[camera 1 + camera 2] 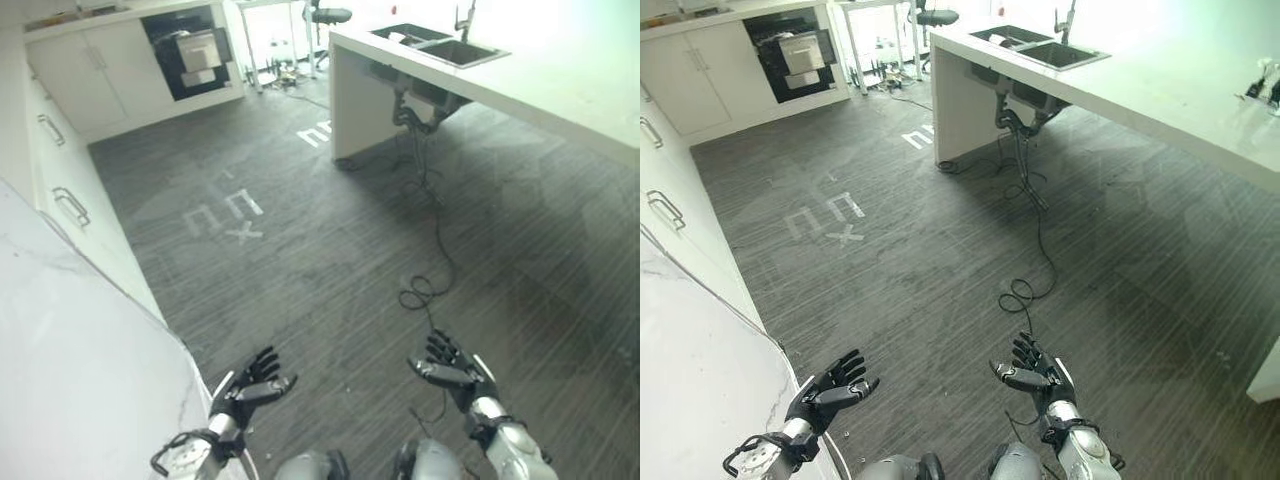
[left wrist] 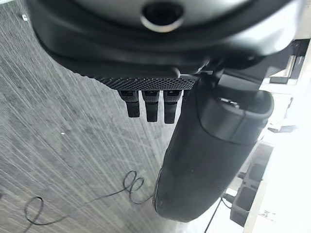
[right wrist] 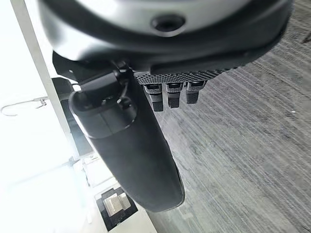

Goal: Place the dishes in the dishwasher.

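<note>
Both dark robot hands, the left hand (image 1: pixel 243 392) and right hand (image 1: pixel 452 372), hang empty over the grey striped floor (image 1: pixel 330 250), fingers relaxed and spread. At the far wall, what appears to be the open black dishwasher (image 1: pixel 190 52) stands among white cabinets (image 1: pixel 95 80). A white island counter (image 1: pixel 520 80) carries a steel sink (image 1: pixel 440 42).

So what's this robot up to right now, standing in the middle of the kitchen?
Nothing is being handled yet. The robot stands on the dark floor with its left hand and right hand held out in front, open and empty. An open dishwasher sits in the cabinets across the room, and an island with a sink lies ahead to the right. No dish has been picked up.
</note>
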You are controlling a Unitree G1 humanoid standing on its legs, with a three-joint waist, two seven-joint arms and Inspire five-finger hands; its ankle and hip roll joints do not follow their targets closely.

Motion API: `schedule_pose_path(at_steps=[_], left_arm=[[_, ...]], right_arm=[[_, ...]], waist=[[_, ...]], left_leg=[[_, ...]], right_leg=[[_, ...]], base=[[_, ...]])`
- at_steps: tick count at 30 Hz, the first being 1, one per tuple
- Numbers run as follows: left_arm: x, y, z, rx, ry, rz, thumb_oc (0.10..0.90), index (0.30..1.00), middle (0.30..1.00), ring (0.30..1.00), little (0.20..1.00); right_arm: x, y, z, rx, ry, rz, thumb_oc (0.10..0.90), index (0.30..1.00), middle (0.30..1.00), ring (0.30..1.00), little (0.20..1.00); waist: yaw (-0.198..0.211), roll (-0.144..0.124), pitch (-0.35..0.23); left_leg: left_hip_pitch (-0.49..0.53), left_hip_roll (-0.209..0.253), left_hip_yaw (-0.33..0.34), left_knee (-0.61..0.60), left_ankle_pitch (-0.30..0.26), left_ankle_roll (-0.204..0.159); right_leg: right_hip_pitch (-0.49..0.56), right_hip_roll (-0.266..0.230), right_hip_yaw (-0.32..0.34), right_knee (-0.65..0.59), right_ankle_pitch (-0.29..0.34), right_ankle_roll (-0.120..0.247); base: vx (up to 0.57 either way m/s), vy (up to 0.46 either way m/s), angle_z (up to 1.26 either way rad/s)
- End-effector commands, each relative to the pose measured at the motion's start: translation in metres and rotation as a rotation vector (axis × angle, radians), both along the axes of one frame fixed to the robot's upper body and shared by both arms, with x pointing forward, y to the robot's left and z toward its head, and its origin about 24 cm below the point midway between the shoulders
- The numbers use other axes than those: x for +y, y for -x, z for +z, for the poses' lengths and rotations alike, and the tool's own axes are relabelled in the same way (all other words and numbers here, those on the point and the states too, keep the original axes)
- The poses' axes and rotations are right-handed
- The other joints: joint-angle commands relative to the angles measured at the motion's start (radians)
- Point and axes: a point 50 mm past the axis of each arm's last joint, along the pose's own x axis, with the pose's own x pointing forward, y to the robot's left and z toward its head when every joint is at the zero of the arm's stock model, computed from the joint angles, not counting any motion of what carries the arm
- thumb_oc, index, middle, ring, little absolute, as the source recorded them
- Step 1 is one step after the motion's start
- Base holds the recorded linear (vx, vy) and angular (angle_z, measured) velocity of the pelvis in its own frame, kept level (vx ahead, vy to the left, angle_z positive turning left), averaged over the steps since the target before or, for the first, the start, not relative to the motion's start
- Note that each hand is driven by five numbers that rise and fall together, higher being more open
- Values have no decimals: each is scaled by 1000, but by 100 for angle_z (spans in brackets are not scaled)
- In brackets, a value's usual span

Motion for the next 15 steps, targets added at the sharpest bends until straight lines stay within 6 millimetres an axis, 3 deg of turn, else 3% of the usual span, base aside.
schedule_pose_path(at_steps=[1, 3, 5, 8, 9, 11, 12, 13, 14, 15], left_arm=[[3, -31, 45, -271, -74, -69, 800, 900, 900, 900, 900], [2, -27, 42, -263, -80, -76, 800, 900, 900, 900, 900], [3, -24, 41, -253, -92, -75, 800, 900, 900, 900, 900], [7, -22, 38, -227, -80, -43, 800, 900, 900, 900, 900], [6, -22, 37, -230, -73, -37, 800, 900, 900, 900, 900], [2, -22, 37, -229, -74, -44, 800, 900, 900, 900, 900], [-1, -22, 36, -228, -76, -46, 800, 900, 900, 900, 900], [-3, -23, 36, -230, -74, -46, 800, 900, 900, 900, 900], [-4, -23, 35, -236, -64, -42, 800, 900, 900, 900, 900], [-5, -24, 35, -247, -54, -40, 800, 900, 900, 900, 900]], right_arm=[[4, -31, 42, -274, 19, 60, 800, 900, 900, 900, 900], [3, -27, 39, -268, 7, 56, 800, 900, 900, 900, 900], [2, -25, 39, -269, 6, 56, 800, 900, 900, 900, 900], [1, -22, 37, -258, -2, 90, 800, 900, 900, 900, 900], [1, -24, 38, -262, -3, 95, 800, 900, 900, 900, 900], [-3, -27, 41, -271, 14, 107, 800, 900, 900, 900, 900], [-5, -29, 42, -274, 24, 111, 800, 900, 900, 900, 900], [-7, -31, 44, -277, 30, 117, 800, 900, 900, 900, 900], [-9, -33, 46, -283, 38, 130, 800, 900, 900, 900, 900], [-13, -35, 48, -288, 52, 148, 800, 900, 900, 900, 900]], waist=[[-16, -35, 1], [-22, -41, 2], [-32, -39, 6], [-29, -33, 3], [-23, -38, -5], [-14, -40, -19], [-11, -47, -23], [-9, -53, -27], [-2, -59, -27], [12, -82, -27]], left_leg=[[131, -6, -72, 38, -166, -6], [160, -12, -79, 38, -202, -6], [163, -4, -73, 38, -190, -1], [181, 27, -55, 38, -154, -11], [200, 37, -50, 38, -148, -25], [253, 37, -61, 38, -152, -57], [276, 34, -59, 38, -96, -81], [268, 46, -63, 113, -50, -106], [218, 72, -69, 249, 11, -139], [125, 75, -68, 428, 69, -151]], right_leg=[[56, -16, 37, -96, 86, 21], [15, -58, 66, -96, 108, 49], [2, -68, 76, -96, 132, 34], [51, -46, 50, -96, 30, -6], [71, -29, 40, -96, -14, -35], [103, 2, 49, -96, -64, -54], [114, 13, 55, -96, -85, -71], [124, 27, 62, -96, -107, -92], [143, 42, 66, -96, -136, -119], [151, 34, 60, -96, -148, -153]], base=[[296, -161, -10], [347, -155, -23], [333, -242, 15], [448, -292, 38], [458, -248, 22], [518, -194, -10], [414, -171, -17], [287, -224, -15], [239, -293, -21], [295, -309, -18]])
